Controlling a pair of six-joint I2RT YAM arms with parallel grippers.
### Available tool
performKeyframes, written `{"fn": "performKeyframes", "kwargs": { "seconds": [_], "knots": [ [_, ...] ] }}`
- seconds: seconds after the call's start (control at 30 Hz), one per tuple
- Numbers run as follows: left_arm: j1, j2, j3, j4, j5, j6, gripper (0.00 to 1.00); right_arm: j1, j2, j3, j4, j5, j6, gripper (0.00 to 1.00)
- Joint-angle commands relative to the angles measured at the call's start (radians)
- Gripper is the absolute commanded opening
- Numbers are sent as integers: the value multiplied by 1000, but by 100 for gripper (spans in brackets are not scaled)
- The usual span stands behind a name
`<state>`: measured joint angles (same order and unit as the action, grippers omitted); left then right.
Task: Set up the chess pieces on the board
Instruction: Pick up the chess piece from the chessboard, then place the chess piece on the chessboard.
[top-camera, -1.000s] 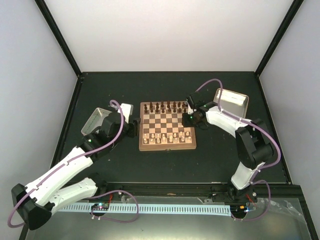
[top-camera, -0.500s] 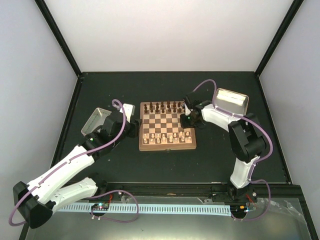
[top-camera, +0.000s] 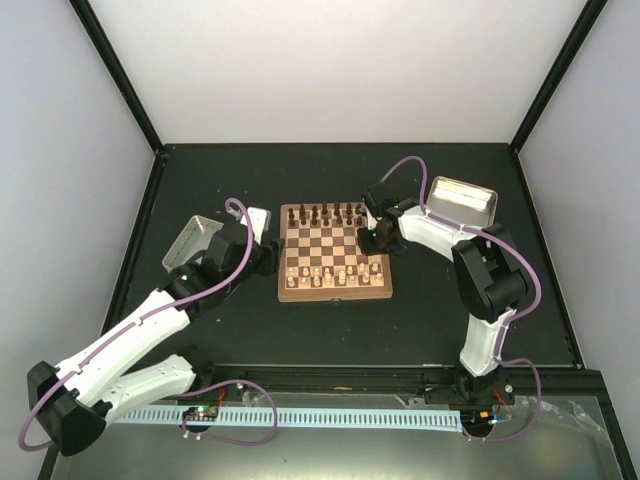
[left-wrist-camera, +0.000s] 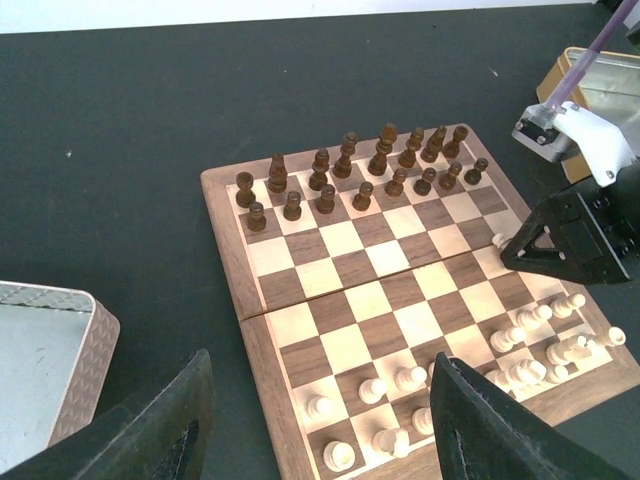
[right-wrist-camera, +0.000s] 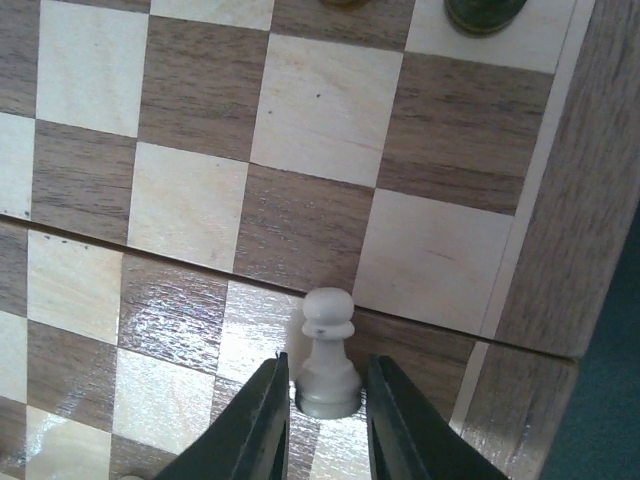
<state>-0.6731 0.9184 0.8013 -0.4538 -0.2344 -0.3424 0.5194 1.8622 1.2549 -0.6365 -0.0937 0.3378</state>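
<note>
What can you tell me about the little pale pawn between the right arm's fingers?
The pawn is pale cream, seemingly wood, with a round head, a collar and a flared base. It lies on its side on the board, next to its centre seam and near the rim. The right tool straddles its base; whether the fingers touch it is unclear.

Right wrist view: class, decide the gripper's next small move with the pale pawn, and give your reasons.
Probably close the right gripper firmly on the pale pawn before lifting. Its fingers closely flank the pawn's base, though contact isn't clear, and the pawn lies on its side on the board, beside its rim.
</note>
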Motion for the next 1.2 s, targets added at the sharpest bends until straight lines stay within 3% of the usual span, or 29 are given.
{"fn": "performKeyframes", "kwargs": {
  "seconds": [0.0, 0.3, 0.53, 0.73, 0.9, 1.07, 1.17],
  "knots": [
    [8, 9, 12, 24, 19, 12, 61, 8, 15, -11, 12, -19, 5, 22],
    [10, 30, 19, 33, 72, -3, 63, 9, -18, -37, 89, -34, 17, 16],
    [32, 38, 41, 101, 232, -94, 65, 8, -185, -132, 320, -129, -13, 15],
    [108, 54, 96, 170, 564, -236, 66, 18, -344, -223, 513, -428, -102, 13],
    [149, 95, 131, 178, 764, -279, 68, 29, -404, -257, 579, -749, -184, 12],
    [177, 127, 125, 236, 966, -317, 67, 40, -465, -296, 629, -902, -213, 11],
    [184, 168, 132, 257, 1064, -342, 61, 44, -484, -294, 623, -961, -232, 11]
  ]
}}
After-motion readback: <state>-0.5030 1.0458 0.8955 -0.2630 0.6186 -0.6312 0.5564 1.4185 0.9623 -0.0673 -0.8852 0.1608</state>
